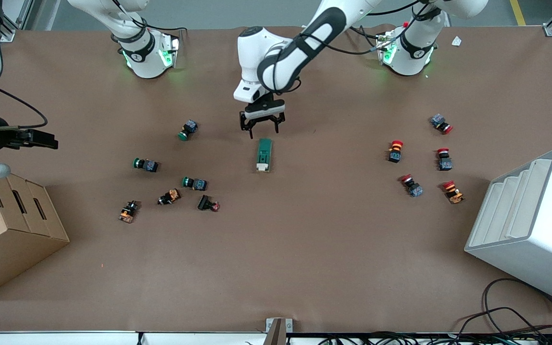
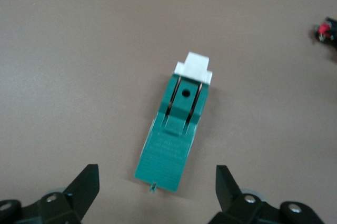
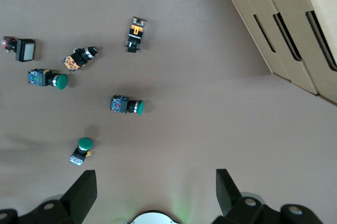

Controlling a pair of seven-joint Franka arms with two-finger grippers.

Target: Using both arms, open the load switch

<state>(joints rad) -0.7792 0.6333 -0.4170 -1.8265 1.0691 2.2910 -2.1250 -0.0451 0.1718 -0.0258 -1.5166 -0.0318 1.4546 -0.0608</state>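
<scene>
The load switch point(image 1: 264, 155) lies flat in the middle of the table, a dark green block with its white lever end pointing toward the front camera. My left gripper point(image 1: 261, 127) hangs open just over the table by the switch's green end, touching nothing. In the left wrist view the load switch point(image 2: 176, 134) lies past the left gripper point(image 2: 157, 182), with only its green end between the spread fingers. My right gripper point(image 1: 51, 140) waits high over the right arm's end of the table, open and empty. The right wrist view shows the right gripper point(image 3: 156, 182) above the table with push buttons and the cardboard box.
Green and orange push buttons point(image 1: 194, 183) lie scattered toward the right arm's end, red ones point(image 1: 395, 151) toward the left arm's end. A cardboard box point(image 1: 7, 225) stands at the right arm's end. A white stepped bin point(image 1: 530, 225) stands at the left arm's end.
</scene>
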